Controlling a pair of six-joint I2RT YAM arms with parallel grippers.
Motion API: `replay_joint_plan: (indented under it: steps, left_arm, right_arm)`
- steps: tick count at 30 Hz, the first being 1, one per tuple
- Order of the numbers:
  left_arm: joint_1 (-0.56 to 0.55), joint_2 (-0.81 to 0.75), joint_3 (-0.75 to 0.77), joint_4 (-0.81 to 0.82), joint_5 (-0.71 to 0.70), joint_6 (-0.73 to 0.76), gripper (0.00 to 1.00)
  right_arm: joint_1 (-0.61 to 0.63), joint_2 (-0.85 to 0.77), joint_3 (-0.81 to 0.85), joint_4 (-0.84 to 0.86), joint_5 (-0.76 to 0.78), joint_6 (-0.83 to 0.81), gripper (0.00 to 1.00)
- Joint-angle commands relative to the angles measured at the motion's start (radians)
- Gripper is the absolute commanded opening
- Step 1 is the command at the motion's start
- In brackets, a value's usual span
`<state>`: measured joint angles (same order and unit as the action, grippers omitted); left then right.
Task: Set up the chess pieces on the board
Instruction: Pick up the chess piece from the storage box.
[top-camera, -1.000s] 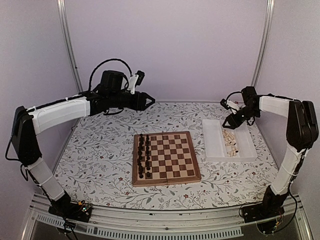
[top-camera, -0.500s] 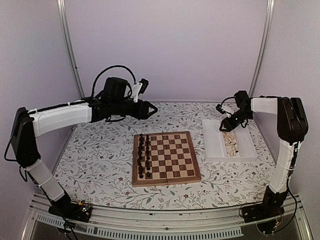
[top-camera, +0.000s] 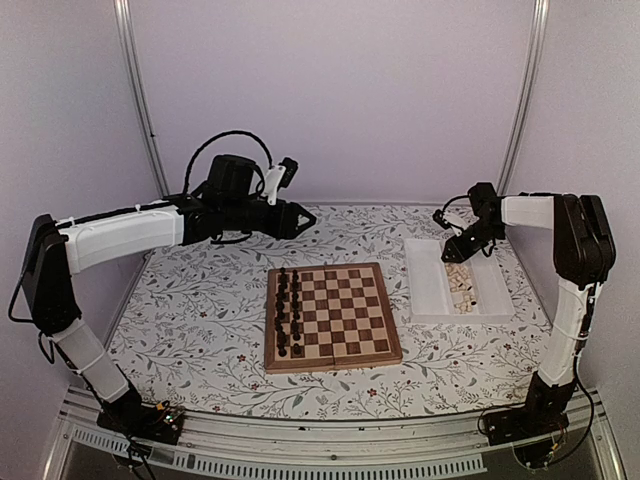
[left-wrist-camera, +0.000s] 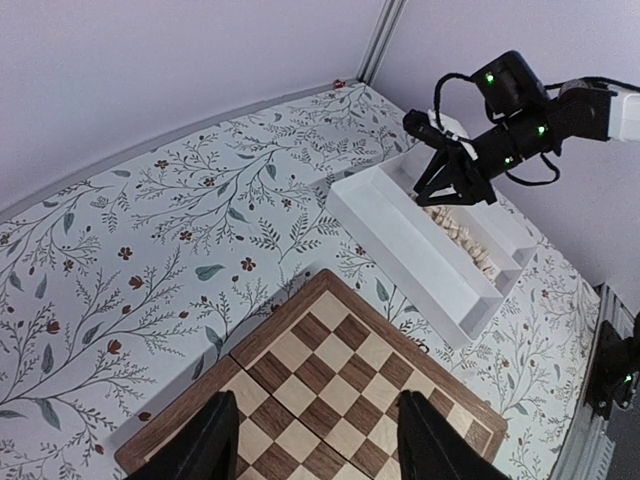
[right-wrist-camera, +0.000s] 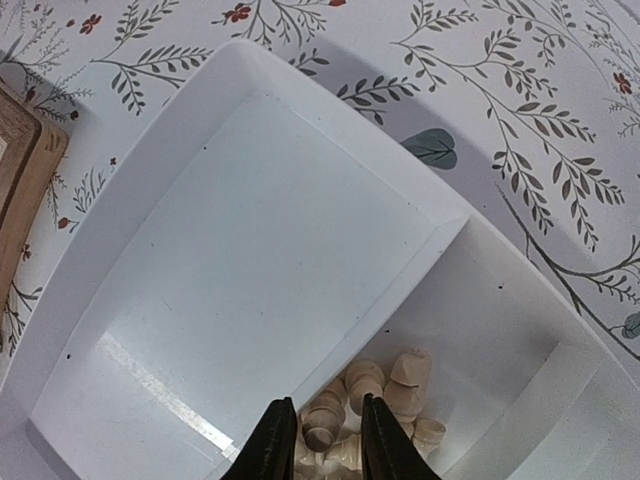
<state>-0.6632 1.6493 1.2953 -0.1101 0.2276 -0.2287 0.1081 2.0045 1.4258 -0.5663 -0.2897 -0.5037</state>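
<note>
The wooden chessboard lies mid-table, with dark pieces on its two left columns and no pale pieces on it. The pale chess pieces lie heaped in the middle compartment of a white tray. My right gripper is low in the tray. In the right wrist view its jaws are narrowly open and straddle one pale piece of the heap. My left gripper is open and empty, high above the table beyond the board. Its wrist view shows the board's bare squares.
The tray's left compartment is empty, with a raised divider beside the heap. The board's corner lies left of the tray. A floral cloth covers the table. White walls and metal posts enclose the back and sides.
My right gripper dropped from above the tray's far end down into the pale pieces' compartment. My left arm swung slightly and lowered a little, then held still.
</note>
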Motion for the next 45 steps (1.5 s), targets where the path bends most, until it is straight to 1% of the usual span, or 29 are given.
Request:
replay_joint_plan:
  steps: [1, 7, 14, 17, 21, 29, 34, 41, 45]
  left_arm:
    - [-0.019, 0.003, 0.029, 0.003, -0.004, 0.011, 0.56]
    - [-0.026, 0.005, 0.030, 0.001, -0.019, 0.009, 0.56]
    - [-0.035, 0.016, 0.033, -0.005, -0.024, 0.010, 0.56]
    - [-0.038, 0.021, 0.035, -0.009, -0.028, 0.012, 0.56]
    - [-0.039, 0.024, 0.037, -0.012, -0.032, 0.013, 0.56]
    - [-0.039, 0.030, 0.044, -0.024, -0.039, 0.017, 0.56]
    - [-0.039, 0.032, 0.047, -0.028, -0.042, 0.018, 0.56]
    - [-0.040, 0.040, 0.051, -0.035, -0.046, 0.020, 0.57]
    - [-0.042, 0.055, 0.049, -0.033, -0.035, 0.010, 0.57]
  right_arm:
    - [-0.007, 0.002, -0.008, 0.017, 0.007, 0.024, 0.22]
    - [-0.018, 0.003, -0.021, 0.020, 0.014, 0.031, 0.20]
    - [-0.025, -0.005, -0.055, 0.033, 0.012, 0.034, 0.22]
    - [-0.025, -0.013, -0.057, 0.034, 0.004, 0.034, 0.14]
    - [-0.025, -0.058, -0.057, 0.030, 0.006, 0.036, 0.09]
    - [-0.025, -0.207, -0.056, -0.061, 0.012, 0.020, 0.09]
    - [-0.009, -0.276, -0.060, -0.119, -0.040, 0.005, 0.08]
    - [0.058, -0.300, -0.041, -0.170, -0.065, -0.007, 0.08]
    - [0.071, -0.305, -0.014, -0.217, -0.175, -0.026, 0.07]
